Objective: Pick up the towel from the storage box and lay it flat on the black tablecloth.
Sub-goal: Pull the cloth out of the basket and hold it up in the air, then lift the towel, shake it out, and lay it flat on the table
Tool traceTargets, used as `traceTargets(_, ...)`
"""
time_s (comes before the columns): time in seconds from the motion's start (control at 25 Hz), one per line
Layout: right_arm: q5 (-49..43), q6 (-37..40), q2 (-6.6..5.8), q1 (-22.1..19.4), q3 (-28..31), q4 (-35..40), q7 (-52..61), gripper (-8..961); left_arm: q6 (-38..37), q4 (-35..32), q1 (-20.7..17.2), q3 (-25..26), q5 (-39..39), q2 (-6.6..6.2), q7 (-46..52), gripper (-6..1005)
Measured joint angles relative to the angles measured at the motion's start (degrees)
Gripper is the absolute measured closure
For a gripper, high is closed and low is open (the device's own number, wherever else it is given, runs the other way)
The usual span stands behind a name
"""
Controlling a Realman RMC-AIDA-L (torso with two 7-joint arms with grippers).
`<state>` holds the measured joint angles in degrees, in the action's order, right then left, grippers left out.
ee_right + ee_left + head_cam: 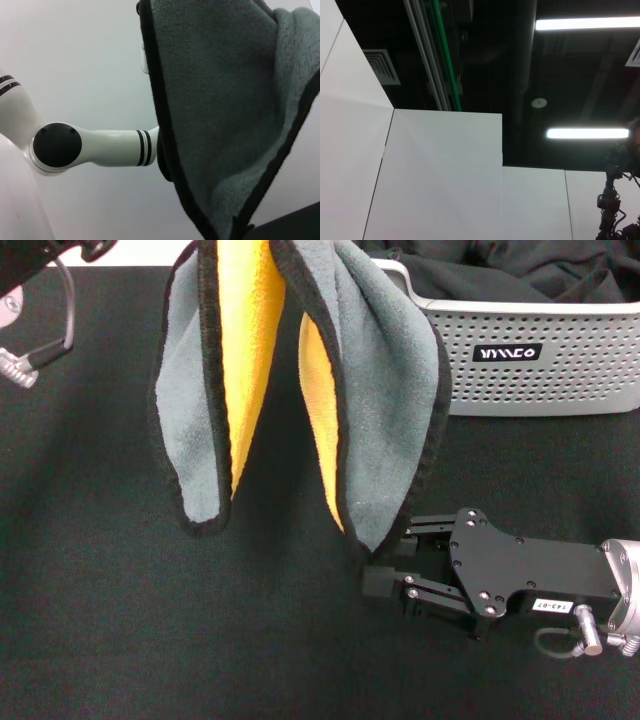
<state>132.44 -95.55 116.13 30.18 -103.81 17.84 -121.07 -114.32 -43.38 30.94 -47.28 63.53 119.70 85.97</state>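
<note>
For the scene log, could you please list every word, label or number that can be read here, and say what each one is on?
Black label on the storage box: white stylised letters, not clearly legible.
Small white sticker on the right gripper body: roughly "143-07", too small to be sure.
The towel and the black tablecloth: no text visible.

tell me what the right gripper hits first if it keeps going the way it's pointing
Most likely the towel: the right gripper points toward the robot's left, fingertips at the towel's lowest hanging corner. Beyond it lies only the black tablecloth; depth is unclear.
</note>
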Motion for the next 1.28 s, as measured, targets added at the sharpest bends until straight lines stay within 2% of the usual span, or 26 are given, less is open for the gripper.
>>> traceTargets(0.36,-0.05,0.82,0.06,0.43,-0.17,0.0,-0.48,739,-0.11,0.16,-0.01,0.0,0.0,0.0,0.01,969)
traceTargets(0.6,-0.21,-0.2,0.06,-0.93,-0.18,-0.05,-4.56,924,-0.11,1.26,-0.36,0.0,0.21,-0.02,-0.24,969)
traceTargets(0.64,-0.13,-0.38,0.05,-1.43,0.12,-0.15,-5.25,927,-0.16,1.73,-0.53,0.0,0.65,-0.05,-0.42,969)
traceTargets(0.76,0.59,-1.22,-0.18,-4.1,2.61,-0.42,-6.59,935,-0.8,5.09,-1.38,-0.01,3.96,-0.22,-3.68,969)
traceTargets(0.8,0.65,-1.81,-0.38,-5.16,3.79,-0.41,-6.57,937,-1.3,8.51,-2.12,0.01,6.82,-0.27,-8.09,969)
traceTargets(0.84,0.65,-3.61,-0.82,-7.03,6.29,-0.28,-6.34,940,-1.3,8.51,-2.12,0.01,6.82,-0.27,-8.09,969)
traceTargets(0.88,0.65,-3.61,-0.82,-7.03,6.29,-0.28,-6.34,942,-1.55,11.6,-2.79,0.01,8.99,-0.26,-11.89,969)
traceTargets(0.92,0.65,-4.87,-1.14,-8.19,7.74,-0.12,-6.05,945,-1.55,11.6,-2.79,0.01,8.99,-0.26,-11.89,969)
traceTargets(1.04,0.77,-6.84,-2.33,-11.52,11.55,2.1,-2.98,953,-1.46,17.21,-3.93,0.09,11.31,-0.22,-17.25,969)
traceTargets(1.12,0.91,-7.27,-3.45,-15.46,14.12,7.41,0.8,953,-0.25,21.67,-5.32,0.22,12.08,-0.34,-19.65,969)
traceTargets(1.28,0.74,-7.36,-4.36,-21.22,18.52,17.0,4.87,954,2.87,24.02,-8.07,0.23,14.47,-0.75,-19.69,972)
